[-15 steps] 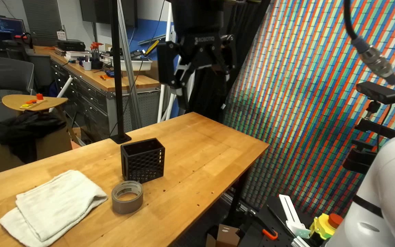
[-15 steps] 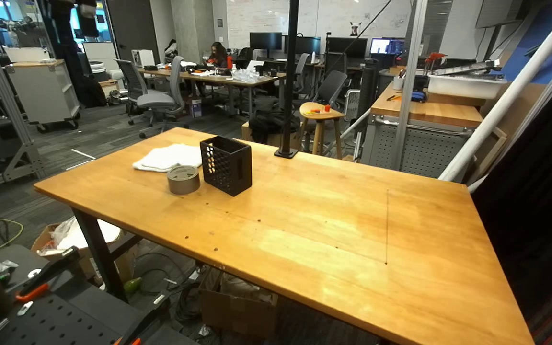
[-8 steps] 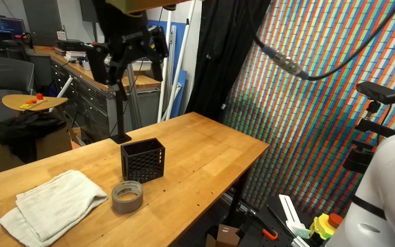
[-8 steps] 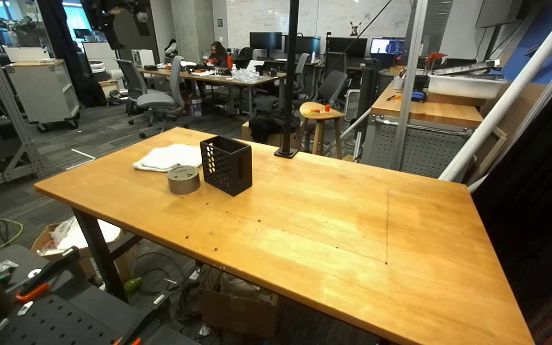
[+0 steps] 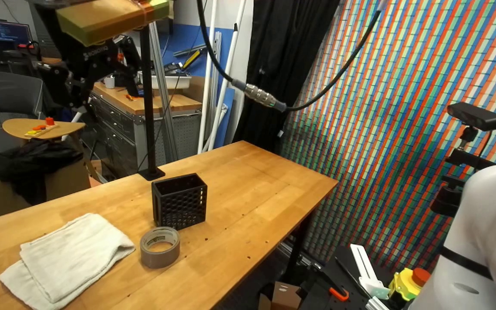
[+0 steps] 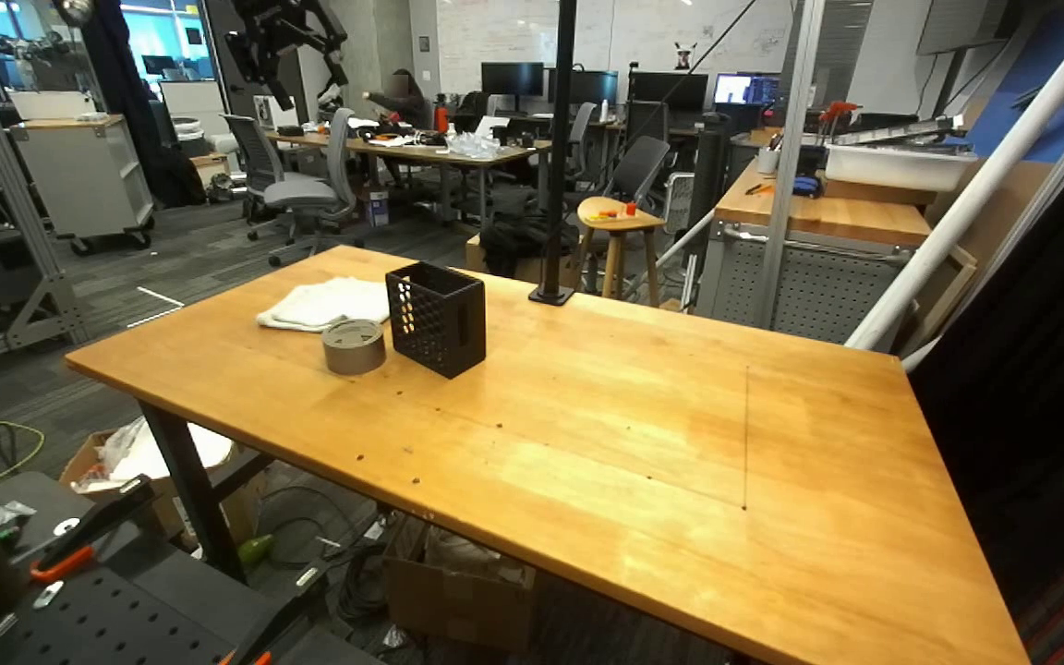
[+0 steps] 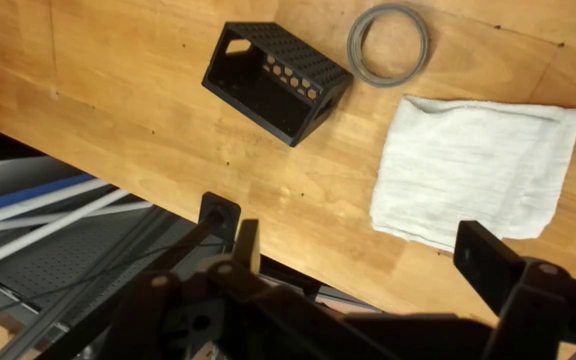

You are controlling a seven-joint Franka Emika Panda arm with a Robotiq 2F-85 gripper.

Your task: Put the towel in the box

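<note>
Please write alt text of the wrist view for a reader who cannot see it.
A folded white cloth towel lies on a light wooden table, right of an open-topped black rectangular box with perforated sides. A round grey tape roll lies at the picture's top; a black gripper stands open and empty at the bottom.

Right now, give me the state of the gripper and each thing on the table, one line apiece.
gripper: open, holding nothing
box: upright, open at the top, nothing seen inside
towel: folded, lying flat, outside the box
tape roll: resting on its flat side, beside the box
black post: upright
</note>
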